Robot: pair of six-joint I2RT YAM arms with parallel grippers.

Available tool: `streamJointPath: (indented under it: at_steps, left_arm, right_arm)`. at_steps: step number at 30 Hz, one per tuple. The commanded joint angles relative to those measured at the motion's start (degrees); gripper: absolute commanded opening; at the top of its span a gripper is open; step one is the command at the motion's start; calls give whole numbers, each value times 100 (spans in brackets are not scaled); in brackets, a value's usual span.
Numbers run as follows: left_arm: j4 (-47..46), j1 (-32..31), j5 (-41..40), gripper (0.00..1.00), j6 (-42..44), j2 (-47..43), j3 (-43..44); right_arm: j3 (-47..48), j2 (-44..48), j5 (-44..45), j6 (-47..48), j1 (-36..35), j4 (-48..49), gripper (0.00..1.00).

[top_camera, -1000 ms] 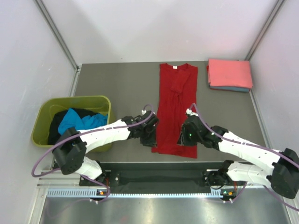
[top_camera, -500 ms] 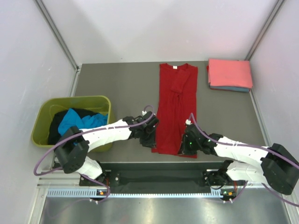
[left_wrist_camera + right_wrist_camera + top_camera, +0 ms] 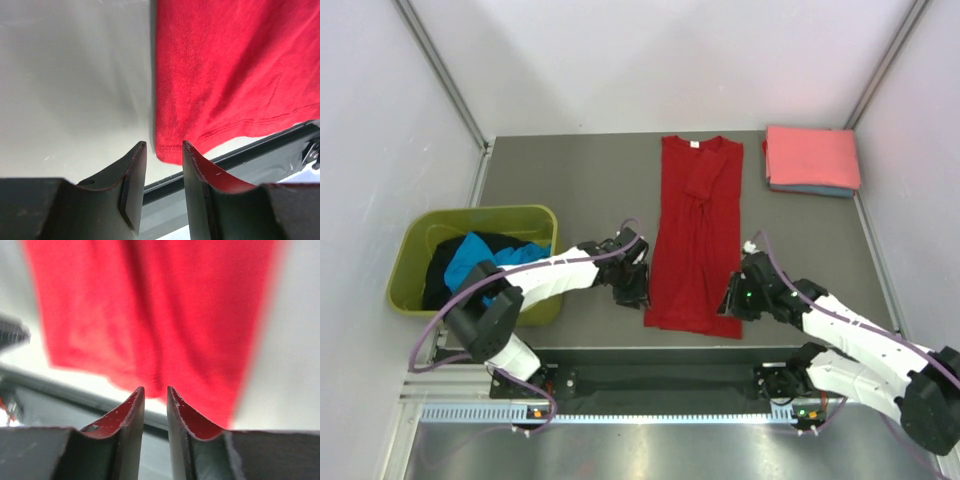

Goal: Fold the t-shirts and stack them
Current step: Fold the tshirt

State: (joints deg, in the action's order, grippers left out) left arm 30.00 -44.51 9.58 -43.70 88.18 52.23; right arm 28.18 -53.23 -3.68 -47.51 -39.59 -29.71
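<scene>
The left pincer [image 3: 162, 145] and right pincer [image 3: 155, 389] stand spread and empty at the bright red cloth t-shirt's [image 3: 695, 240] hem corners, probably to fold it.

Bare table [image 3: 570, 180] lies open left of the red t-shirt [image 3: 695, 235], out to the olive tub [image 3: 415, 240] at the left edge. On the right, only a narrow strip separates the shirt from the folded stack [image 3: 812, 160] in the far corner. The left arm [image 3: 545, 275] and right arm [image 3: 840, 320] crowd the near hem.

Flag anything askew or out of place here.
Nothing spilled or damaged. The bright red t-shirt, folded into a long strip, has a rumpled sleeve bunched near its collar. A turquoise shirt and a black shirt lie crumpled in the olive-green plastic tub.
</scene>
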Motion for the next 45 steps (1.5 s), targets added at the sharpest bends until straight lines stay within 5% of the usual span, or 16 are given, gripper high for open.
streamJointPath:
  at_steps: [1, 4, 22, 25, 31, 45]
  left_arm:
    - [-599, -5, 543, 40, 152, 217, -213]
    - [-723, -5, 606, 40, 116, 348, -344]
    - [-794, -242, 386, 36, -94, 507, -635]
    - [-706, -286, 290, 31, -147, 560, -635]
    - [-723, -400, 298, 1, -253, 533, -670]
    - [-829, -743, 184, 0, -604, 402, -740]
  right_arm:
    - [12, 146, -115, 452, 610, -665, 26]
    - [-85, 85, -150, 532, 953, -851, 35]
    - [-771, 260, -265, 259, 962, -649, 39]
    - [-665, 287, -229, 294, 962, -746, 40]
    - [-639, 313, -168, 330, 962, -904, 41]
    - [-761, 515, -176, 312, 962, -949, 44]
